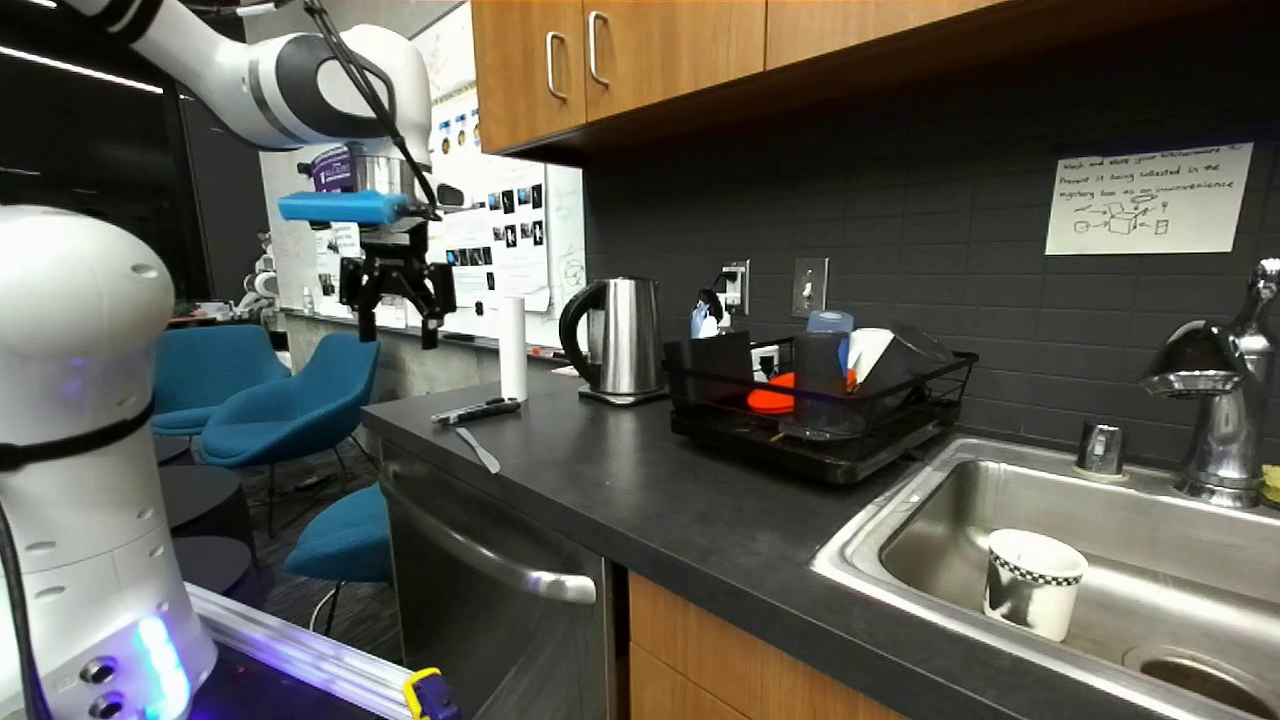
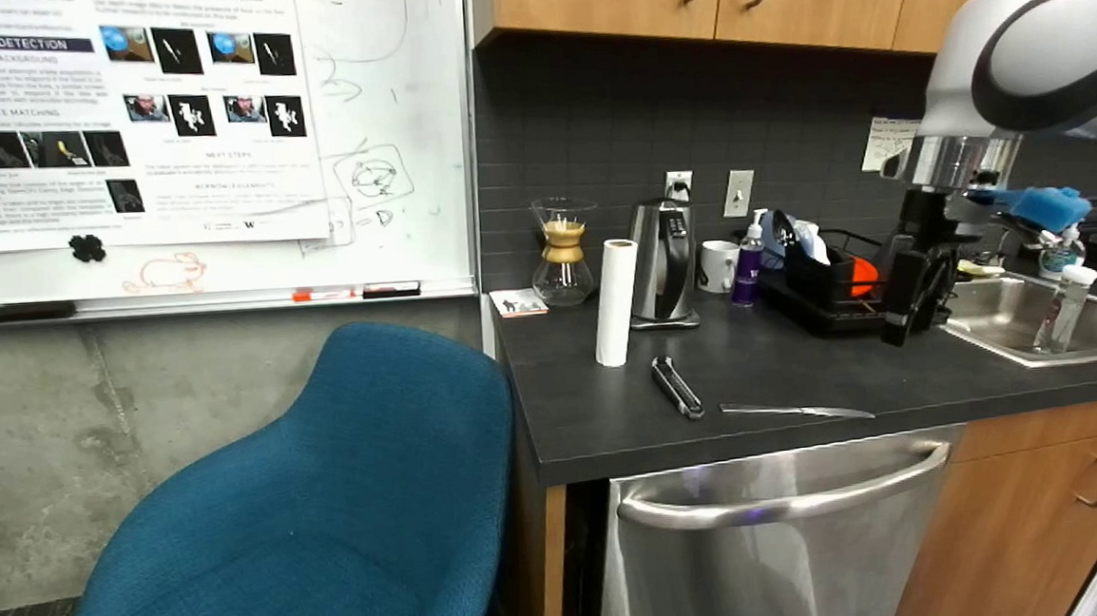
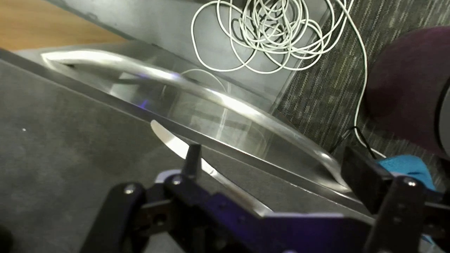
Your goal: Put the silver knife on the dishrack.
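In an exterior view, the tool [image 1: 398, 331] is seen with parted fingers. In an exterior view, the knife [image 2: 796, 411] is found on the countertop [image 2: 593, 410], apart from the rack [image 2: 835, 320]. In the wrist view, it is partly hidden by the tool.

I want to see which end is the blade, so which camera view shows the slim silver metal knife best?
The wrist view: the silver knife appears largest there, its broader blade plain, though the black end effector hides part. Both exterior views show it smaller but uncovered, on the dark grey countertop.
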Tool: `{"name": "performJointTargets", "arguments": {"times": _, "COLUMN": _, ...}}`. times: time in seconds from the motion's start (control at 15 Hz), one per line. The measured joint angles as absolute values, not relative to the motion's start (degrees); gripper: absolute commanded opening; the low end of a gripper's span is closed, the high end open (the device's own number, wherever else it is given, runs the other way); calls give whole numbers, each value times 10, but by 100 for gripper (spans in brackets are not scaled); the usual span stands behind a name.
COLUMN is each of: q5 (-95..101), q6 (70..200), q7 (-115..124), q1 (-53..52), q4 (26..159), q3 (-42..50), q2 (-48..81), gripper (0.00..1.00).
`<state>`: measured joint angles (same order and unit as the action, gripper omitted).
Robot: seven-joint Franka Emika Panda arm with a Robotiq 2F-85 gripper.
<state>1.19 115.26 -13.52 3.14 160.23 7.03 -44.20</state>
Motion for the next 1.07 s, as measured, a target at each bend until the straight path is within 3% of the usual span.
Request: {"name": "performJointTargets", "arguments": {"times": 1.07, "q5": 43, "q6": 1285, "q7": -412, "q1": -41, "q4": 1554, "q3": 97, "q2": -258, "gripper": 100}}
